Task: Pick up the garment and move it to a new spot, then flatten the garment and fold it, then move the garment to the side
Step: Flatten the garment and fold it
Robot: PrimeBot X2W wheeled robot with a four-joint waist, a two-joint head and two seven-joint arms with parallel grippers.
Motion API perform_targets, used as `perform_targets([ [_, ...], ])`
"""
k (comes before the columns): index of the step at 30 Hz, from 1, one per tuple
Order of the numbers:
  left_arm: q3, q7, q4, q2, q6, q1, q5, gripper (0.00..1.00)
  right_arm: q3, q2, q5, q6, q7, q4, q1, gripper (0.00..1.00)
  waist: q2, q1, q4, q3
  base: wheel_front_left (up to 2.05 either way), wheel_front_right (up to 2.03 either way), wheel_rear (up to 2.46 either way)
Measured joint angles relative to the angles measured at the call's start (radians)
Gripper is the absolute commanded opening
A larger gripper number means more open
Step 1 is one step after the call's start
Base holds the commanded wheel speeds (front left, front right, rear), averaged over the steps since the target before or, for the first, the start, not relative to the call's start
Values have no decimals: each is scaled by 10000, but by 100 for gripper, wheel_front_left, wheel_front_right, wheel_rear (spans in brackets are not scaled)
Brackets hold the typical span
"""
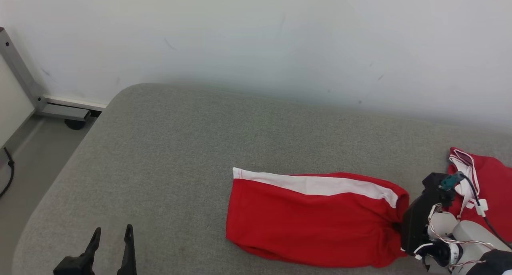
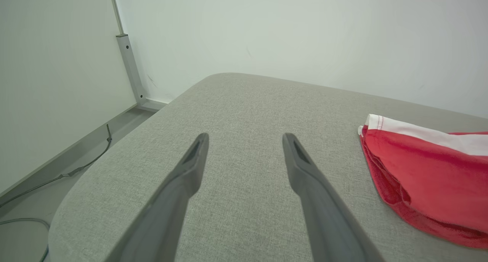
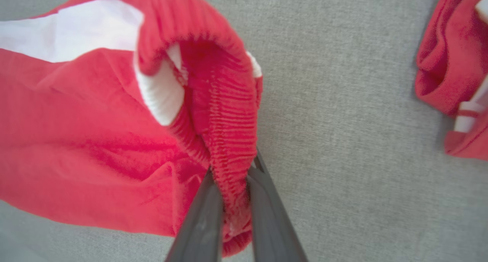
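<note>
One garment (image 1: 312,217), a pair of red shorts with a white side stripe, lies on the grey padded surface (image 1: 160,147) in the lower centre and lower right of the head view. Its hem faces the middle of the frame and its gathered waistband faces the right edge. The right gripper (image 1: 400,226), at the lower right of that view, meets the waistband end. In the right wrist view its two dark fingers (image 3: 202,224) rise from the bottom centre, drawn close together and pinching the ribbed red elastic between them, with the cloth bunched and lifted just above the tips. The left gripper (image 1: 113,227) sits at the lower left of the head view, well apart from the shorts. In the left wrist view its fingers (image 2: 190,170) are spread wide over bare grey fabric and hold nothing, with the hem at the right edge of the frame. A second red garment (image 1: 490,187) with white trim lies at the far right of the head view, separate from the first. A white wall (image 1: 256,39) fills the upper frame, with a metal post (image 1: 20,75) and a dark cable (image 1: 8,171) at the far left.
</note>
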Motion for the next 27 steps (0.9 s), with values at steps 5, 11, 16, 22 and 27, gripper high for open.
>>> perform_targets([
  [5,46,0,-67,-2,0,29,2,100,-82,-451,-59,98,-151,96,-148,0,1,0,-238,4,0,0,0],
  [11,-84,2,-109,-102,0,22,221,100,-58,-414,-40,384,-207,69,-198,0,1,0,-424,15,0,0,0],
  [16,-123,46,-105,-111,0,21,221,100,-303,184,895,1122,121,-439,-199,0,0,0,-459,-31,0,0,0],
  [22,-238,94,-59,-186,0,19,221,100,-543,617,1787,1317,604,-1016,-195,0,0,0,-413,-193,0,0,0],
  [27,-362,136,-23,-332,-12,18,221,100,-606,849,2142,1323,938,-1313,-193,0,0,0,-283,-284,0,0,0],
])
